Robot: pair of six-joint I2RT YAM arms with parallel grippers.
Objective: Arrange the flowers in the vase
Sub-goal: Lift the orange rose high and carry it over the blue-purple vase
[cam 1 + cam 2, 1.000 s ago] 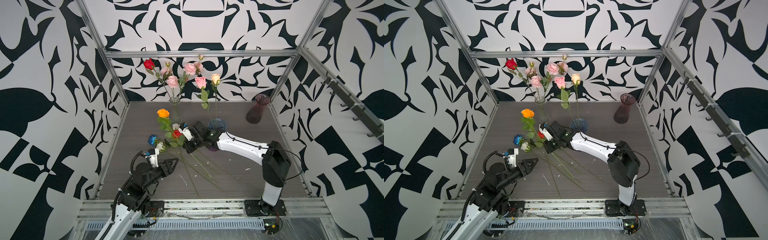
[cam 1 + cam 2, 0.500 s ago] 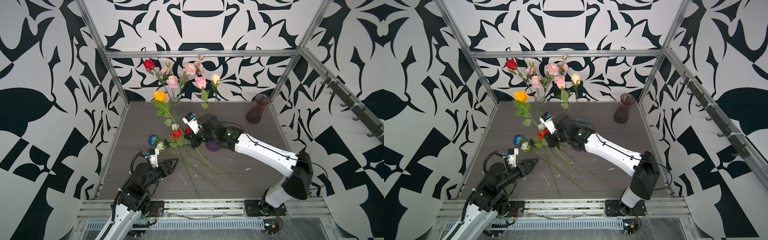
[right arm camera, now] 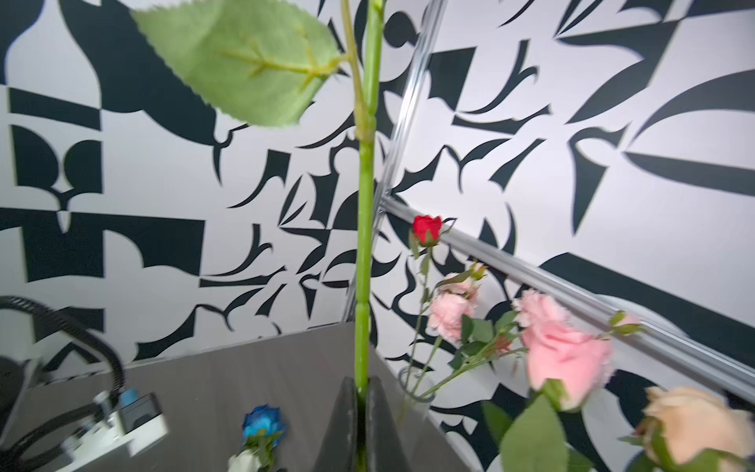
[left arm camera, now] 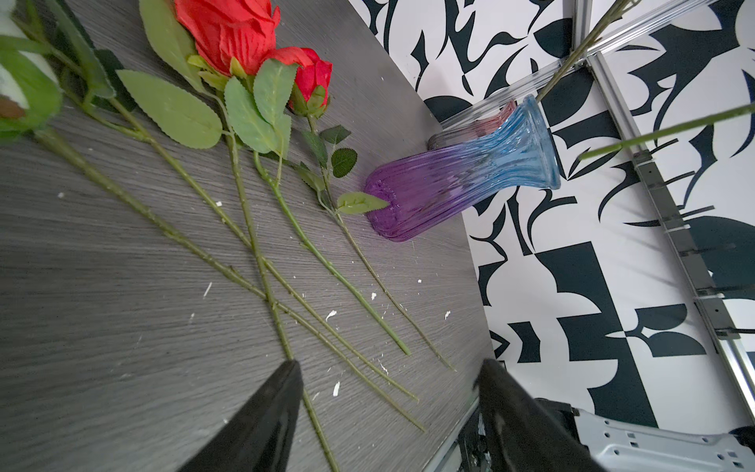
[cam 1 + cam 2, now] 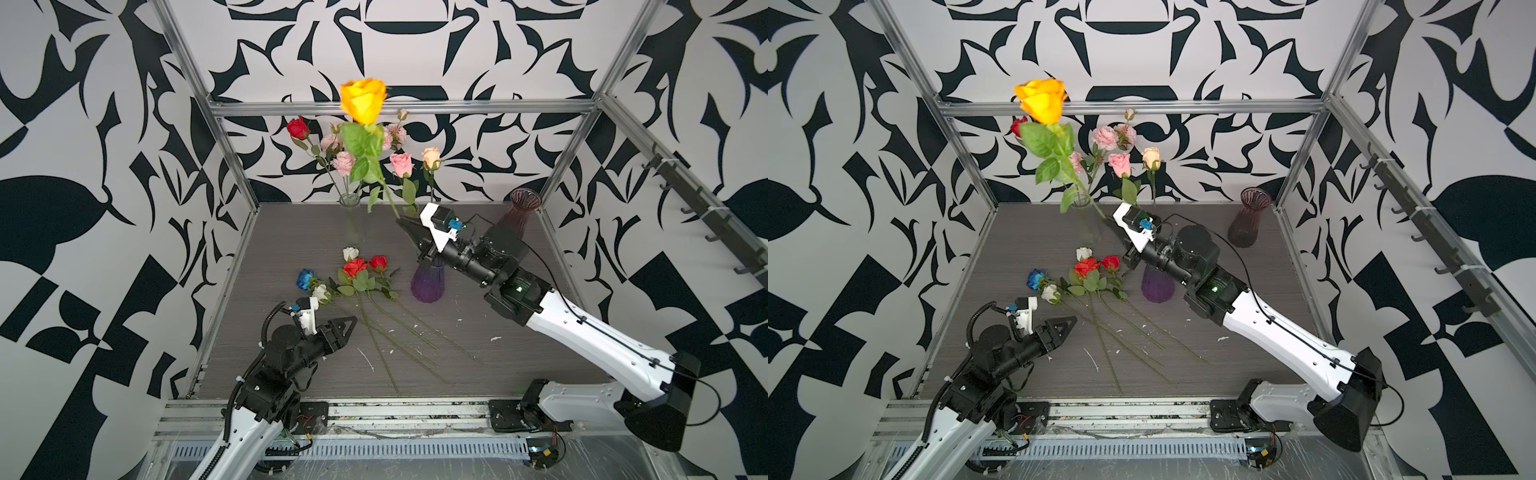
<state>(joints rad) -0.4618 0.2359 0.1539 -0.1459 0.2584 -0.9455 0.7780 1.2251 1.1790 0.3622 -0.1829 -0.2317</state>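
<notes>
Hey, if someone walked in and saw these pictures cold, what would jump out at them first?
The orange rose grabs the eye: the right gripper is shut on its stem and holds it high above the table. Next come the black-and-white patterned walls all around. Then the loose flowers lying mid-table beside the purple vase, with a flower-filled clear vase at the back.

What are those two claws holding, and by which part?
The right gripper is shut on the orange rose, pinching its green stem below the leaves. The left gripper is open and holds nothing.
</notes>
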